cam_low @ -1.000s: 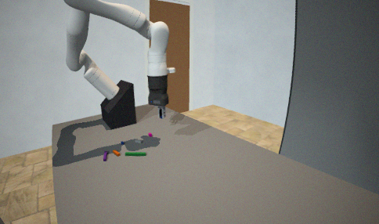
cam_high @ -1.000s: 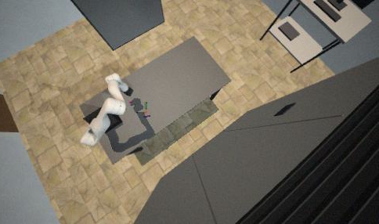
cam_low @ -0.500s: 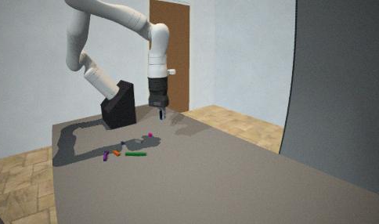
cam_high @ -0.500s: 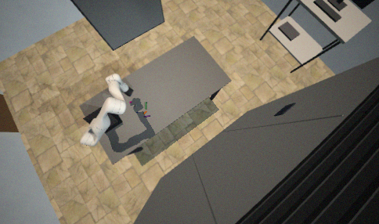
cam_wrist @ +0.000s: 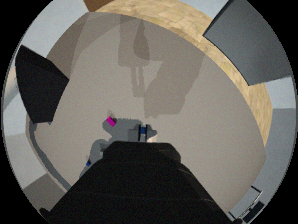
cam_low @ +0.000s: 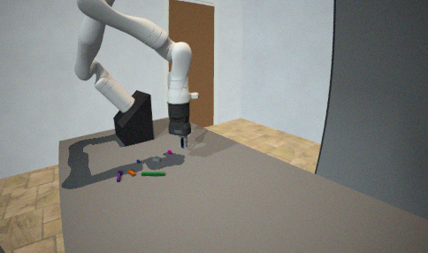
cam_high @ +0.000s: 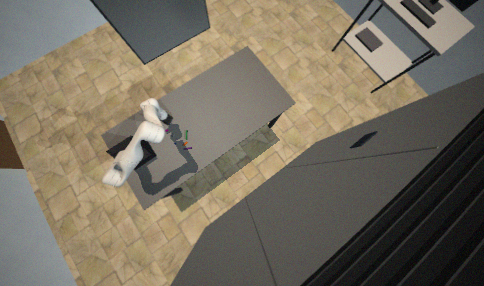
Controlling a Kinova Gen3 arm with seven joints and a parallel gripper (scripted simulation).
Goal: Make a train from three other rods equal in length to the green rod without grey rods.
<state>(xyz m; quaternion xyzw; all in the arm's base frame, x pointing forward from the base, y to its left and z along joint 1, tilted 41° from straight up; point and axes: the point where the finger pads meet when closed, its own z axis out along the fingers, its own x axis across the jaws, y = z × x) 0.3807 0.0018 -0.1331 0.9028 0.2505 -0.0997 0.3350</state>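
My gripper (cam_low: 183, 142) hangs above the table (cam_low: 255, 199), pointing down, a little right of and above the magenta rod (cam_low: 169, 152) (cam_wrist: 111, 121). Its fingers are shut on a small blue rod (cam_low: 183, 144), which also shows as a blue speck in the wrist view (cam_wrist: 141, 133). The green rod (cam_low: 153, 174) (cam_high: 186, 134) lies flat in front. Left of it lie the orange rod (cam_low: 131, 172) and the purple rod (cam_low: 118, 176). A second blue rod (cam_low: 138, 161) and a grey rod (cam_low: 156, 159) lie in the arm's shadow.
The arm's black base block (cam_low: 134, 118) stands at the table's back left. A large dark panel (cam_low: 387, 102) rises along the right side. The rods lie in a loose cluster near the left half of the table.
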